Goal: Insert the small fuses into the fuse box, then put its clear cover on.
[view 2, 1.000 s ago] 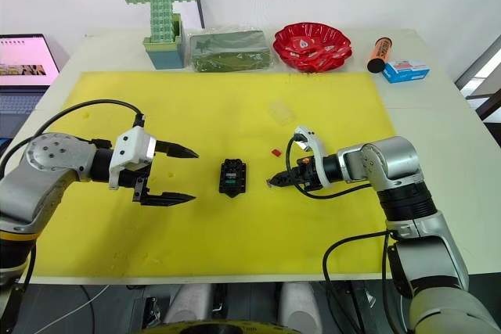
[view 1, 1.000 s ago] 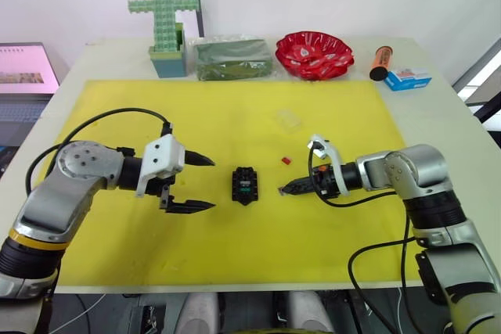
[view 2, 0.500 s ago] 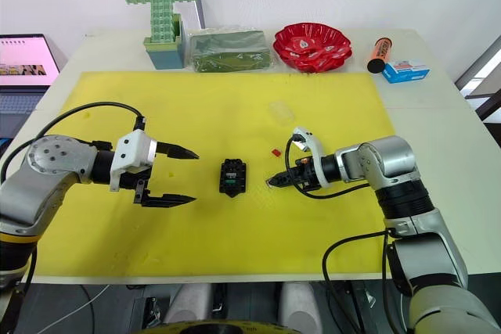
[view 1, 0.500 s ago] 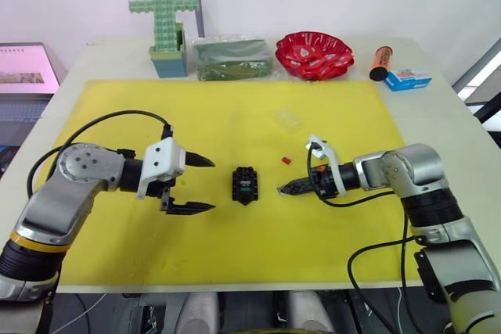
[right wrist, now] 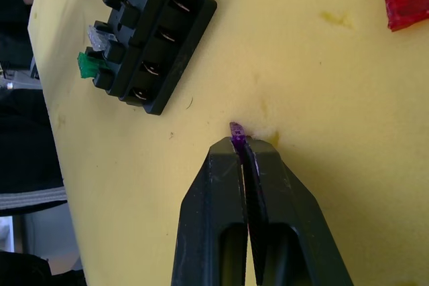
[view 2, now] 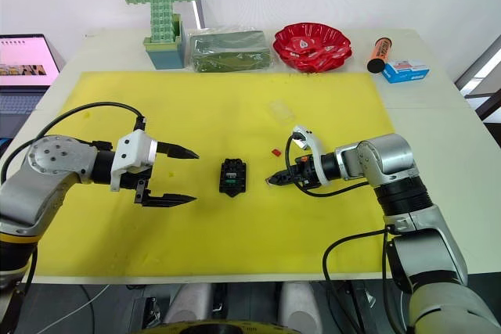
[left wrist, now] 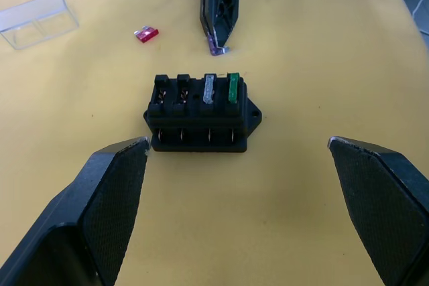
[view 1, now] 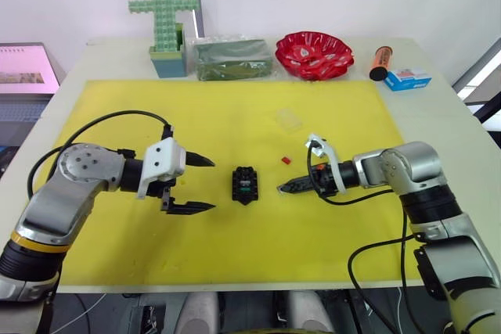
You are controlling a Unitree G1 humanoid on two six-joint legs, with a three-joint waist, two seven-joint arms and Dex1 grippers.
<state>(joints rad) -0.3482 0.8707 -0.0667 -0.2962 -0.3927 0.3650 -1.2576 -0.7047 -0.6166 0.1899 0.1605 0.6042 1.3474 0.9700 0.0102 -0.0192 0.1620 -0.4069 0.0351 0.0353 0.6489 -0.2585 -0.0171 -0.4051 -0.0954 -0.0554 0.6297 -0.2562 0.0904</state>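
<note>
The black fuse box (view 1: 245, 184) sits mid-mat with a grey fuse (left wrist: 209, 89) and a green fuse (left wrist: 233, 87) standing in two of its slots. My right gripper (right wrist: 239, 145) is just right of the box, low on the mat, shut on a purple fuse (right wrist: 236, 130) whose tip pokes out. A red fuse (view 1: 286, 160) lies loose on the mat behind it. The clear cover (view 1: 288, 120) rests further back. My left gripper (view 1: 205, 184) hovers left of the box, open and empty.
A yellow mat (view 1: 117, 256) covers the table. Along the back stand a green block cross (view 1: 164, 25), a dark green packet (view 1: 232, 59), a red bowl (view 1: 315, 54), an orange tube (view 1: 380, 62) and a blue box (view 1: 409, 78). A laptop (view 1: 27, 72) sits far left.
</note>
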